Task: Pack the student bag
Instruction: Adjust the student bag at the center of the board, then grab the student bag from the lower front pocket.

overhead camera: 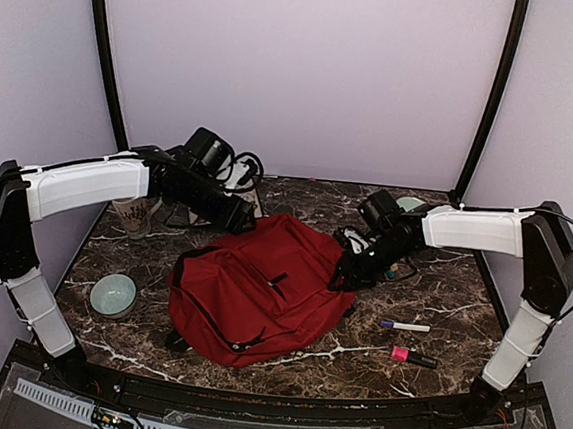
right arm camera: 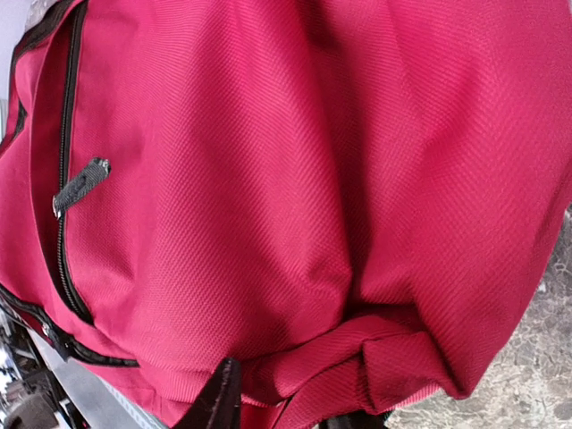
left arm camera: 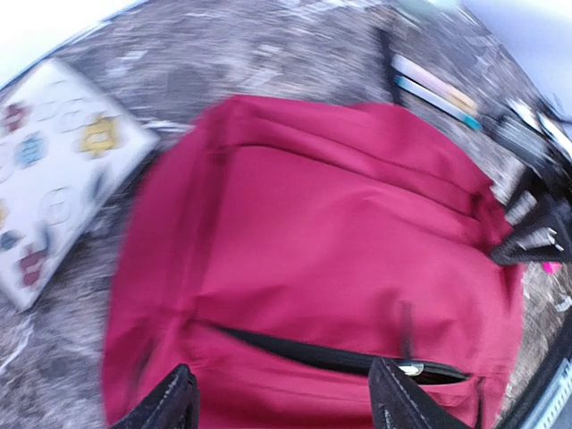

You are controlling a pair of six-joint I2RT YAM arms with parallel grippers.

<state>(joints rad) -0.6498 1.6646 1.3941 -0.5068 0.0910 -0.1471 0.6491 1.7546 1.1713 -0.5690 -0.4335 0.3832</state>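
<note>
Subject: one student bag (overhead camera: 260, 292), dark red, lying flat at the middle of the marble tabletop (overhead camera: 441, 288), front panel up.
Heading: I see it set askew to the tabletop's edges, one corner toward the far wall and one toward the arm bases. It looks nearly as wide as it is long, so I cannot call its long axis.
Zips: a short black pull on the front, and a black zip line along the left edge.
Left end effector (left arm camera: 286, 402): fingers apart, holding nothing, hovering over the bag's far-left edge.
Right end effector (right arm camera: 286, 411): at the bag's right corner, a fold of red fabric between its fingers; I cannot tell whether they pinch it.
Count, right side: at least four markers, one purple-capped (overhead camera: 404, 326), one pink (overhead camera: 413, 357), two by the right end effector.
Count, left side: one pale green bowl (overhead camera: 114, 295), one printed cup (overhead camera: 136, 216), one sticker sheet (left arm camera: 54, 170).
</note>
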